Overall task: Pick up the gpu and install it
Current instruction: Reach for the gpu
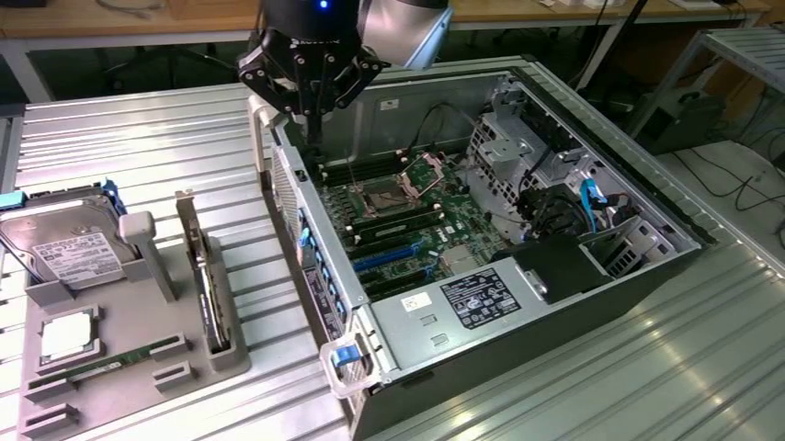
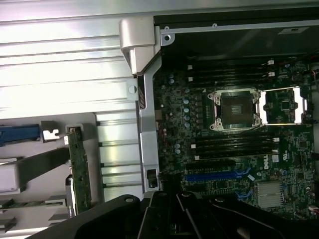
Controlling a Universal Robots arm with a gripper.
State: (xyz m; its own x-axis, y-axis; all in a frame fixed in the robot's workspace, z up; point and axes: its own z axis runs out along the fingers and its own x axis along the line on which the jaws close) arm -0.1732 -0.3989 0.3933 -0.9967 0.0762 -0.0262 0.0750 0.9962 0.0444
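The gpu (image 1: 204, 276) is a thin green card standing on edge in a slot of the grey holder tray (image 1: 184, 354), on the exterior view's left, with its pale bracket at the far end. In the wrist view the gpu (image 2: 79, 169) sits well off to the side of my fingers. My gripper (image 1: 314, 136) hangs over the far left corner of the open computer case (image 1: 516, 358), above the motherboard's edge. It is shut, with nothing between its black fingers (image 2: 164, 214). It is clearly apart from the gpu.
The holder tray also carries a silver hard drive (image 1: 73, 248), a square processor (image 1: 68, 335) and a memory stick (image 1: 105, 363). Inside the case are the open CPU socket (image 2: 234, 109), blue card slots (image 2: 209, 176), cables and drive cages (image 1: 540, 156). Everything rests on a ribbed metal table (image 1: 147, 147).
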